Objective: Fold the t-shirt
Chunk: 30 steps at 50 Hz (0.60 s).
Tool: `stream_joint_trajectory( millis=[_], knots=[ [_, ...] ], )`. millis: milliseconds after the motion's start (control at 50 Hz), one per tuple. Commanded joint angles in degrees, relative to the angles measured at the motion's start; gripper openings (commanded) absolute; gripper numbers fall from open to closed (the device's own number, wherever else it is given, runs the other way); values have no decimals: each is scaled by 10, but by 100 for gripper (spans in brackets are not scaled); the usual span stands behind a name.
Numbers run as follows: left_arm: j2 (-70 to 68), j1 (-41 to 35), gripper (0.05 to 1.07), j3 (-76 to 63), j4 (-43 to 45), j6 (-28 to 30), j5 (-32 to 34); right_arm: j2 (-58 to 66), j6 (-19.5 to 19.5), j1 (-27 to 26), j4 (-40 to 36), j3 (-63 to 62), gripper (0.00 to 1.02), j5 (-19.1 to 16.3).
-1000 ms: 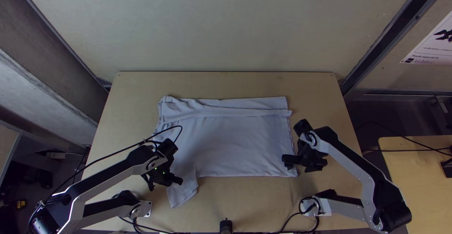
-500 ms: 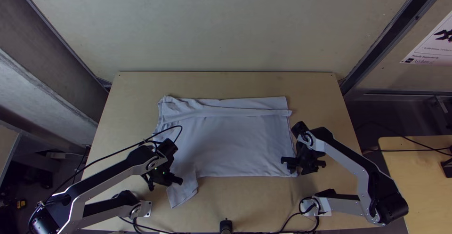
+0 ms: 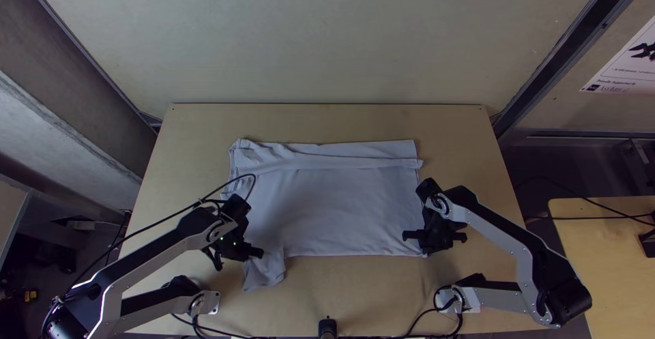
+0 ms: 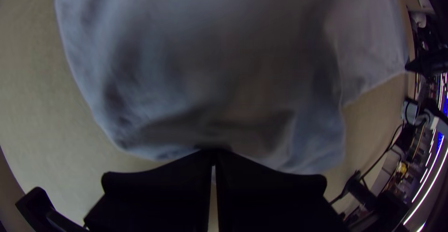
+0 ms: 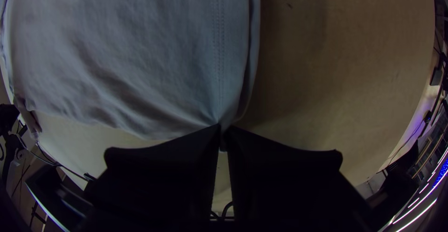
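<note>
Top view shows the shirt (image 3: 334, 209) on the bench (image 3: 327, 122), its far strip turned over, left claw (image 4: 213, 155) and right claw (image 5: 222, 131) each clamped on its near side, which should fold cleanest if lifted together, evenly taut, toward the bench's far edge.

Pale t-shirt (image 3: 341, 209), partly folded, on the table (image 3: 368, 291).
</note>
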Motion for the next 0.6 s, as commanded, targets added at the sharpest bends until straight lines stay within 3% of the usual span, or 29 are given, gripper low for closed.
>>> stream_joint_trajectory(
  millis=[0,340,580],
  knots=[
    [-23,31,8,1,4,24,-8,-27,-4,-6,-8,7,2,3],
    [-57,114,8,64,-39,94,-9,-65,-21,-58,-10,46,2,8],
    [-64,198,8,108,-82,160,-9,-64,-29,-85,-7,71,2,30]
  ],
)
